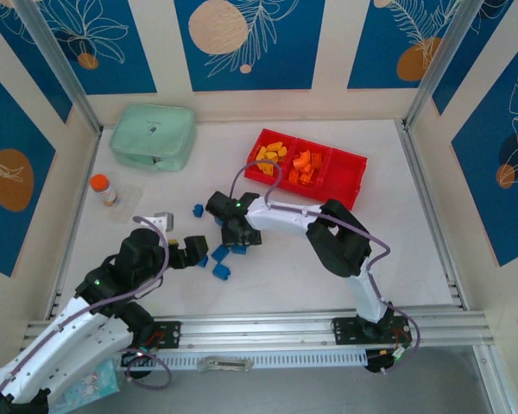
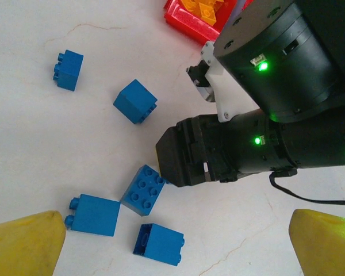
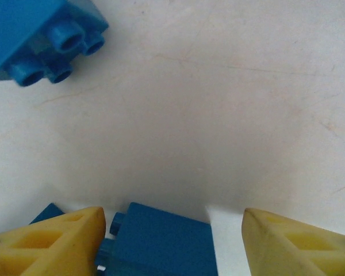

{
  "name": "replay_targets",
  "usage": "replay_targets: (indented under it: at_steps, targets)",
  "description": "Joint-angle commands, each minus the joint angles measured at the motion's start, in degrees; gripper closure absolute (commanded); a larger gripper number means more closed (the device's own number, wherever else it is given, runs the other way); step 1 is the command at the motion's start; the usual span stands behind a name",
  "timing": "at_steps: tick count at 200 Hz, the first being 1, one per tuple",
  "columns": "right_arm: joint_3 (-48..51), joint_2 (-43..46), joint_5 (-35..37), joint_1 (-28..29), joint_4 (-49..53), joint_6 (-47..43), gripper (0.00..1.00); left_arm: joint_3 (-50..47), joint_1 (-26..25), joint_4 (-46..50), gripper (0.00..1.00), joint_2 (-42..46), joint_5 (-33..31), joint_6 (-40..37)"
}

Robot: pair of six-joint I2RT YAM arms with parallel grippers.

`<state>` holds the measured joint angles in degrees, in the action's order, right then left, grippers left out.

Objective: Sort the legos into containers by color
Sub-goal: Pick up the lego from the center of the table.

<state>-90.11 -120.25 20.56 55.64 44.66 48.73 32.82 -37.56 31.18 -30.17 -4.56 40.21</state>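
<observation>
The white table is walled by panels on three sides and closed at the near edge by a metal rail. Its widest bare stretch runs from the right arm out to the right wall. The red tray lies angled at the far middle. Its left compartment holds yellow-orange bricks, the middle one holds red-orange bricks, and the right one shows bare red floor. The left wrist view catches just one corner of the tray, cut off by the top edge. The mint-green case sits in the far left corner, well apart from the tray. The right gripper is down at the table with its jaws part-spread astride a blue brick. One finger is against the brick's side and the other stands off it, so nothing is clamped; the frame edge cuts off the brick's lower part. The left gripper is near it, released, its yellow fingers wide apart with nothing grasped. The orange-capped bottle stands by the left wall. The blue bricks lie loose on the table between the two grippers, in front of the tray. The right arm's black wrist hides part of that cluster.
</observation>
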Motion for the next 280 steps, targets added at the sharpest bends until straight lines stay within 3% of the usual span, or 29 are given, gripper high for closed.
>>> replay_targets:
  at_steps: [1,35,131,192,244,280]
  targets:
    - [-2.4,-1.5,-1.0,0.9,2.2,-0.4,0.38,0.2,0.7,-0.3,0.01,0.2,0.5,0.4]
    - [-0.8,-0.7,-1.8,1.3,1.6,0.4,0.45,-0.5,0.7,-0.4,0.01,0.8,0.2,0.7]
    - [1.4,0.2,-2.3,1.4,1.8,2.3,0.47,-0.3,0.6,-1.3,0.01,0.4,1.2,0.8]
    - [5.3,5.6,-0.9,0.5,0.5,1.8,0.57,-0.3,0.6,-3.5,0.01,-0.5,2.8,1.5]
    - [10.9,15.3,2.4,-4.7,1.0,-0.1,0.61,0.3,0.7,-9.1,0.01,-6.1,7.4,1.8]
    - [14.0,23.1,5.8,-13.8,1.6,-2.9,0.61,1.1,0.7,-13.9,0.01,-11.8,10.1,1.6]
